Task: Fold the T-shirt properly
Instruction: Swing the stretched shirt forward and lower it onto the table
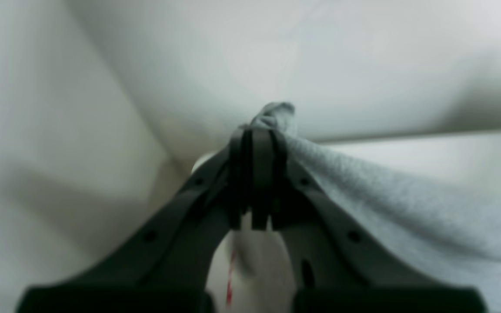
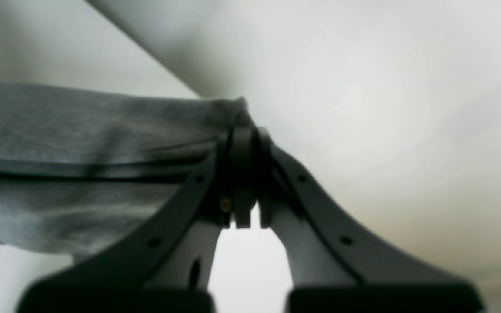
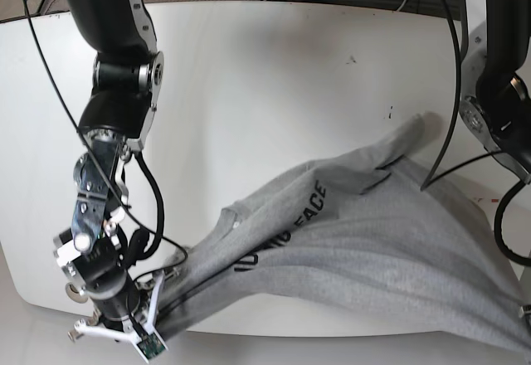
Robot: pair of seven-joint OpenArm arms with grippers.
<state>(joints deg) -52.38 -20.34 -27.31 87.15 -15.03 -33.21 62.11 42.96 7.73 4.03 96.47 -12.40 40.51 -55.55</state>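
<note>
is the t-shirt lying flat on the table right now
No, the T-shirt is lifted and stretched between the two hands above the table, sagging in folds.

A white counter (image 3: 274,75) with rounded corners carries a heather-grey T-shirt (image 3: 348,240), which spreads from the centre toward four and five o'clock. Black block lettering runs across the wrinkled chest, and one sleeve reaches toward two o'clock, while the shirt's near edge overhangs the counter's front rim.
</note>
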